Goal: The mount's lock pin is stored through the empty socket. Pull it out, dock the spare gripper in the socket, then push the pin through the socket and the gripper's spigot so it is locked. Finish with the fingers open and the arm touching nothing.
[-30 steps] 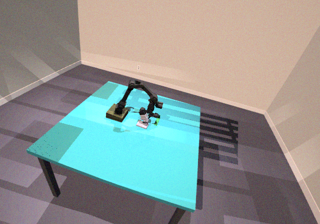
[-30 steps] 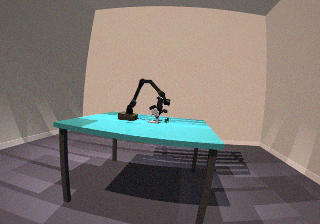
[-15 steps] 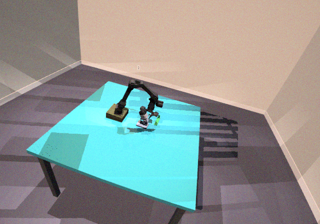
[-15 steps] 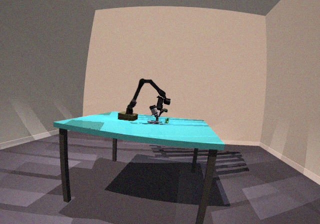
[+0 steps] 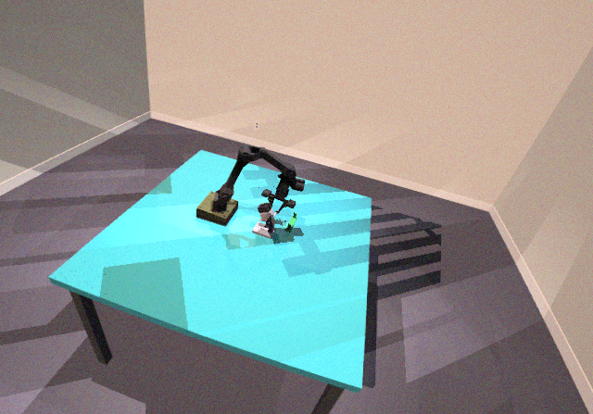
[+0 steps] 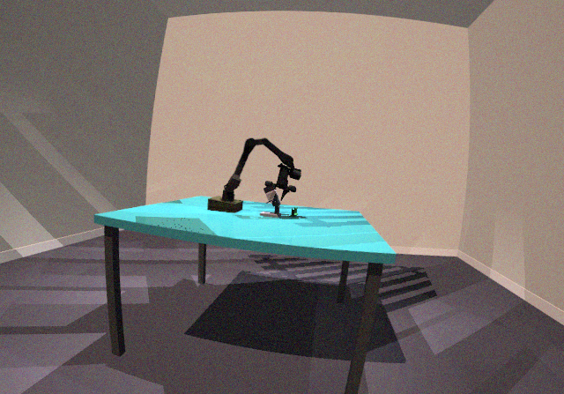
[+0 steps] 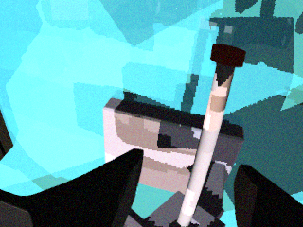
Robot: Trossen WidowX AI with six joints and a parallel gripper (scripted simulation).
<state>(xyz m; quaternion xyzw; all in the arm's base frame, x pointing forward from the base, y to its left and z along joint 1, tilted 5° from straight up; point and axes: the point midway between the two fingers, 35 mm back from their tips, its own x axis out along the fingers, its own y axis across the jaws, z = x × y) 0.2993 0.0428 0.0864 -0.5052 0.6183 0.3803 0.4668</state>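
Note:
The mount (image 5: 266,221) (image 6: 273,205) (image 7: 148,142) is a grey and white block on a pale base plate on the turquoise table (image 5: 230,294) (image 6: 282,237). My gripper (image 5: 279,202) (image 6: 278,194) (image 7: 191,166) hangs just above the mount. Its fingers stand apart on either side of the pin shaft without touching it. A small green part (image 5: 291,221) (image 6: 293,211), probably the spare gripper, stands on the table just right of the mount.
The arm's base (image 5: 217,209) (image 6: 225,204) sits on an olive block left of the mount. The table edges are far from the work spot.

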